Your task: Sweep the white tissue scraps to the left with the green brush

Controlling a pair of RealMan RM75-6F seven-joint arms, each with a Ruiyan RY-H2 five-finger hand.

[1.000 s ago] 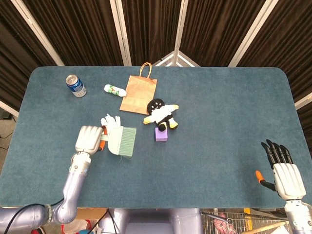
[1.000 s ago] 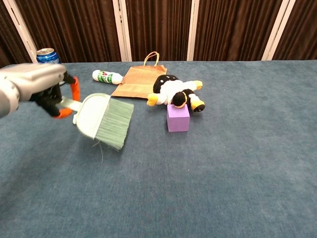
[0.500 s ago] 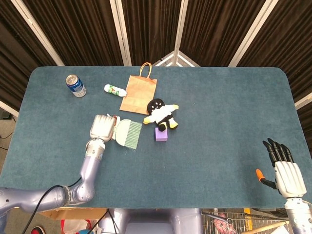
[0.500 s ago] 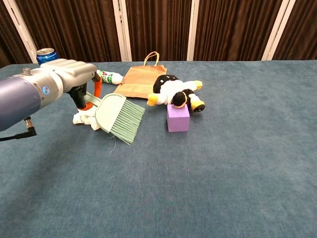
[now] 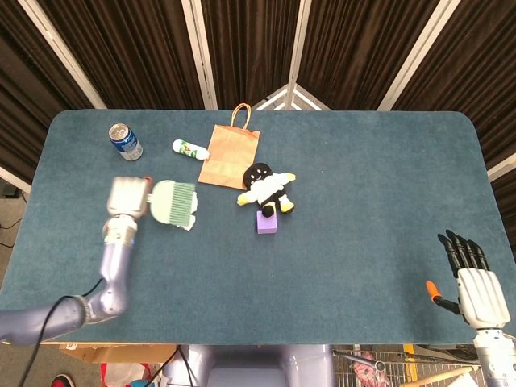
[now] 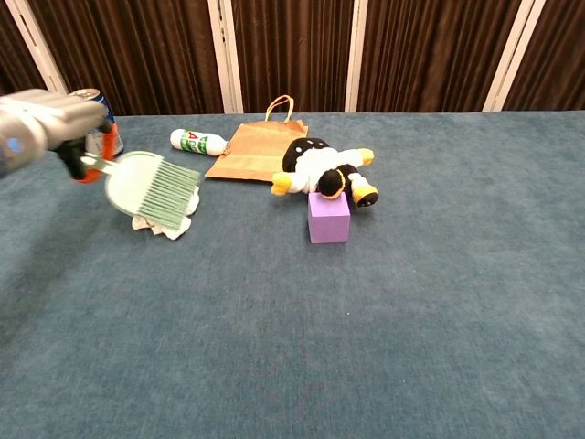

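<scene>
Chest view: left hand point(image 6: 41, 123) grips the green brush point(image 6: 151, 189), bristles over the tissue scraps point(image 6: 164, 224); right hand point(image 5: 476, 282) idle, fingers spread.

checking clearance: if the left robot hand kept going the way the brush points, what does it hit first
Likely the purple block: the left robot hand aims the green brush rightward, white tissue scraps beneath its bristles. Depth is unclear; it might pass just in front.

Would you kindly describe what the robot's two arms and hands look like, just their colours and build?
The left hand has a boxy silver-grey back with orange trim near its thumb; its arm is smooth lavender-grey tubing, with a black cable at the elbow. The right hand has the same pale silver back, slim black fingers and an orange-tipped thumb.
</scene>
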